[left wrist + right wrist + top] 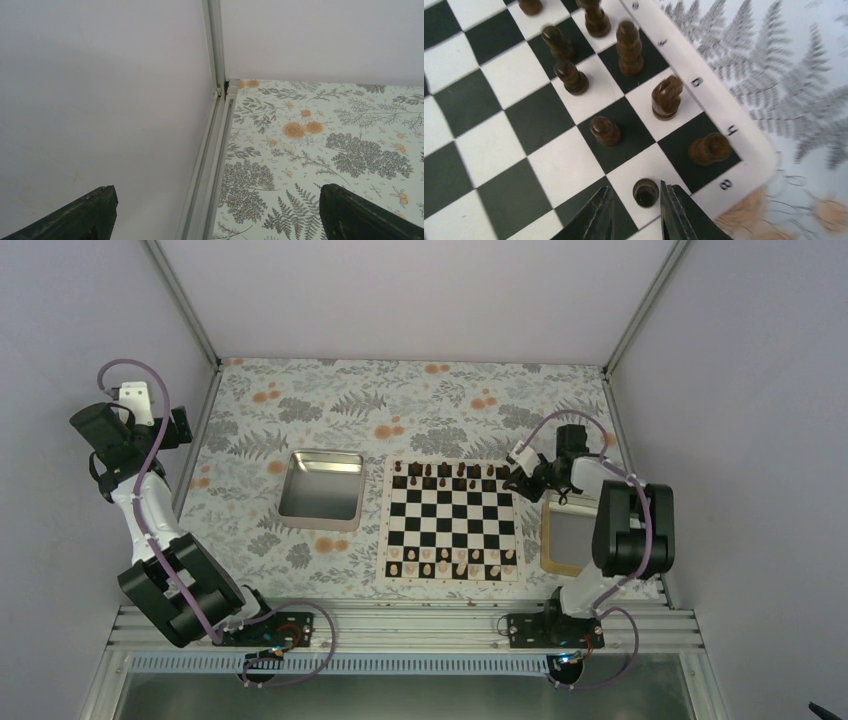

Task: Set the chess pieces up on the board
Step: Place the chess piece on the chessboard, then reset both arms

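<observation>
The board (450,520) lies right of the table's middle. Dark brown chess pieces (445,472) stand along its far rows. My right gripper (512,472) hovers low over the board's far right corner. In the right wrist view, the right gripper (635,191) is slightly open around a dark pawn (645,192) standing on a white square; the right finger is close to it and the left one is apart. A rook (709,148), a knight (666,96) and another pawn (605,131) stand nearby. My left gripper (182,427) is open and empty by the left wall (216,192).
A shiny metal tray (322,454) sits left of the board. Pale cream pieces (450,562) fill the board's near rows. A wooden-rimmed tray (548,540) lies under the right arm. The left wall and its rail (210,150) are right beside the left gripper.
</observation>
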Tool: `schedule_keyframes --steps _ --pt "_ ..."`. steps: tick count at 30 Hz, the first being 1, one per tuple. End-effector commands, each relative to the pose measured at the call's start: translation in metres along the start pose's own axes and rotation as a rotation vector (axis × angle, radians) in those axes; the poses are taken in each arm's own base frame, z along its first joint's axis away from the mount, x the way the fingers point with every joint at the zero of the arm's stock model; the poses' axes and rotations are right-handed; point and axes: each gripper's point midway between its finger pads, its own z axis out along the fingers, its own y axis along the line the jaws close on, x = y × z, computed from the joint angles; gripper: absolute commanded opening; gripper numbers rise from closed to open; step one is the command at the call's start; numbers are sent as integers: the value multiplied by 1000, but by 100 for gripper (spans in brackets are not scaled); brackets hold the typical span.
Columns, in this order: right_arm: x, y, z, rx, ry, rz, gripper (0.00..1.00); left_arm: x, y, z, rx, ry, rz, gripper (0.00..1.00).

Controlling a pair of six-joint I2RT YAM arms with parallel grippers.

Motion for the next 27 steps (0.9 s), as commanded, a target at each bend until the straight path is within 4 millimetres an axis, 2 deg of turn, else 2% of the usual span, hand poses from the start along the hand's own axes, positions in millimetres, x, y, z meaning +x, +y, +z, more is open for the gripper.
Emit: schedule_keyframes --steps 1,3,5,6,7,12,16,17,23,27 --pt "-24 5 -42 75 -21 -60 26 -11 -6 -8 16 -41 39 100" --pt "-38 7 -62 110 -37 -76 28 -10 -8 -7 28 -41 40 100" --pt "-53 7 -79 124 -46 -75 35 -10 -10 -6 38 -43 38 100" --pt "-60 6 -86 118 -42 -71 83 -10 -11 -5 41 -43 38 100" --pt "-64 8 -92 100 -30 -54 98 -10 -12 -5 47 -44 39 100" --pt "-99 6 -121 73 -63 -56 100 -11 -19 -5 69 -47 49 100" --pt "-125 -24 -137 207 -123 15 100 -14 -26 -4 85 -52 62 100" --pt "-129 -29 -141 234 -141 14 100 -14 -27 -4 88 -52 64 100" --pt "-154 -26 -165 328 -274 -53 100 -14 -37 -1 108 -46 81 100" --pt "-156 -28 -168 344 -280 -60 100 -15 -41 -1 114 -46 87 100"
